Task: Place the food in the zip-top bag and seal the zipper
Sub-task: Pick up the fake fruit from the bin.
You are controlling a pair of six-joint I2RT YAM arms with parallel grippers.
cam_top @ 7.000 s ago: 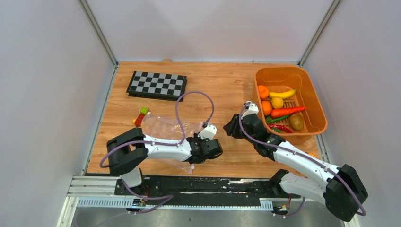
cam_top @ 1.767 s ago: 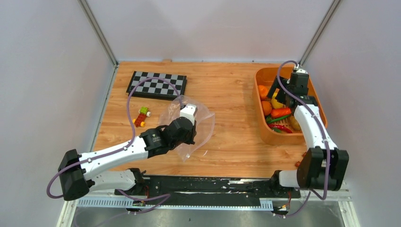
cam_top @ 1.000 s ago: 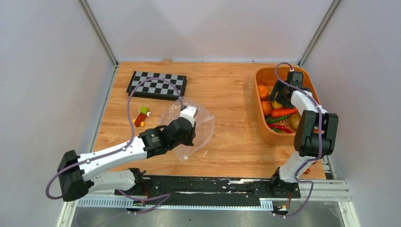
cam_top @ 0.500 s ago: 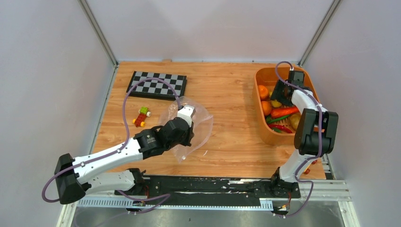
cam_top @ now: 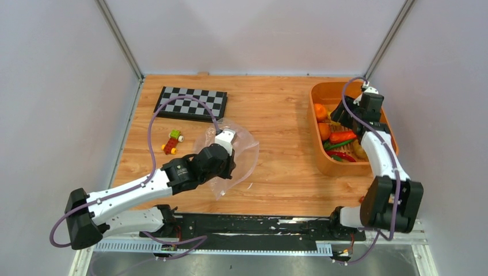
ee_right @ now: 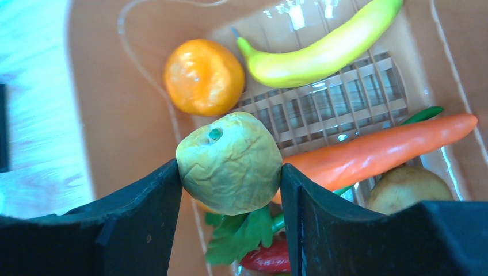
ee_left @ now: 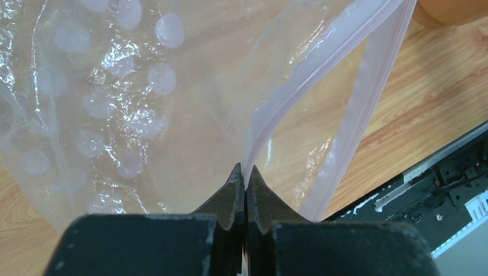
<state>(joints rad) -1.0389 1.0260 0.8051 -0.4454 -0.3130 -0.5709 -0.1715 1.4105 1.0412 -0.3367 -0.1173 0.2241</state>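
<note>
right gripper (ee_right: 230, 185) clamped half-wide round the pale green fruit (ee_right: 229, 163) over the basket (ee_right: 115, 121) | left gripper (ee_left: 246, 175) pinched tight on the bag (ee_left: 109, 121) by its zipper (ee_left: 322, 57), mid-table | risk: smooth round fruit squirting out, bag mouth sagging shut

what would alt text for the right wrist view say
Two black fingers grip a round yellow-green fruit over an orange basket. Below it lie an orange, a yellow banana, a carrot, a brownish potato and a red chilli.
</note>
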